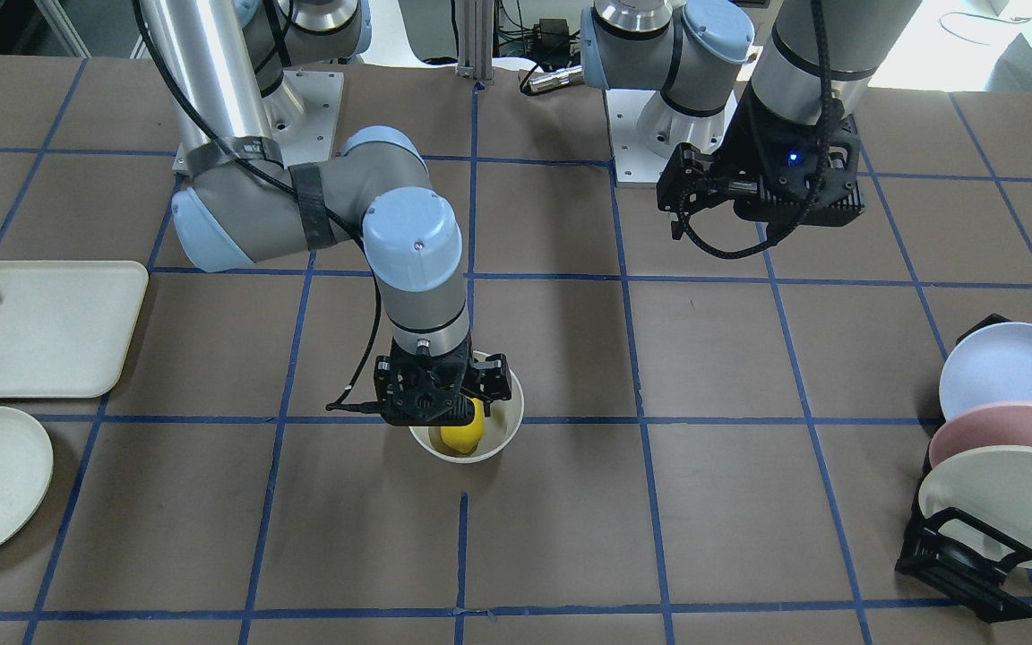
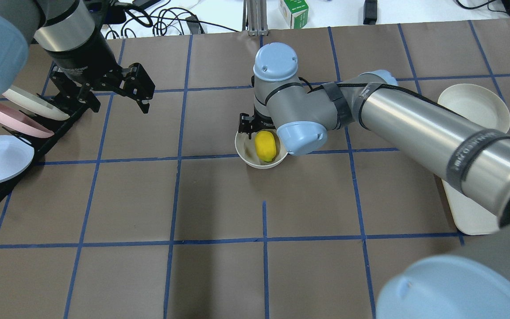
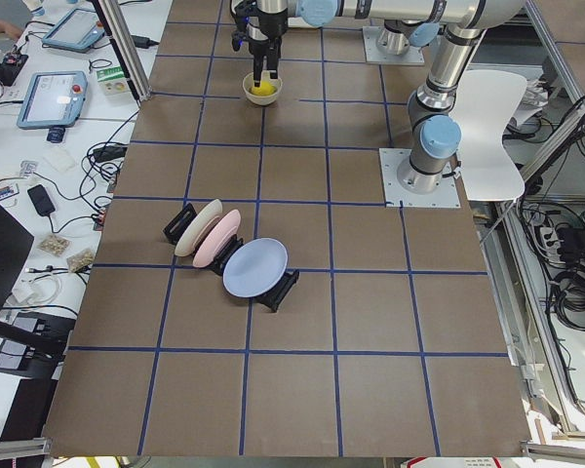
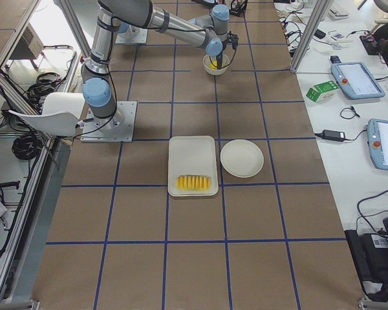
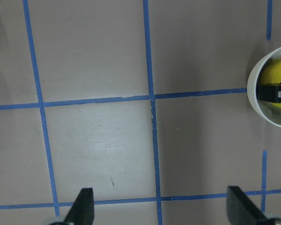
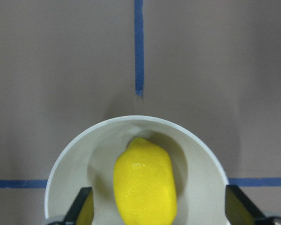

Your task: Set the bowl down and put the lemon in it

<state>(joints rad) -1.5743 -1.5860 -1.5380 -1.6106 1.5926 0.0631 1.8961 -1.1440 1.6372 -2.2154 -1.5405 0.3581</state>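
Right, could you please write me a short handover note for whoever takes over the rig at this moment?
Right gripper: open, low over the bowl, jaws either side of the lemon without touching it.
Left gripper: open, holding nothing, above the table off to the bowl's side.
Bowl: upright near the middle of the table. Lemon: lying inside it.
Done: bowl placed, lemon in it.
Left: probably only lifting the right arm clear.
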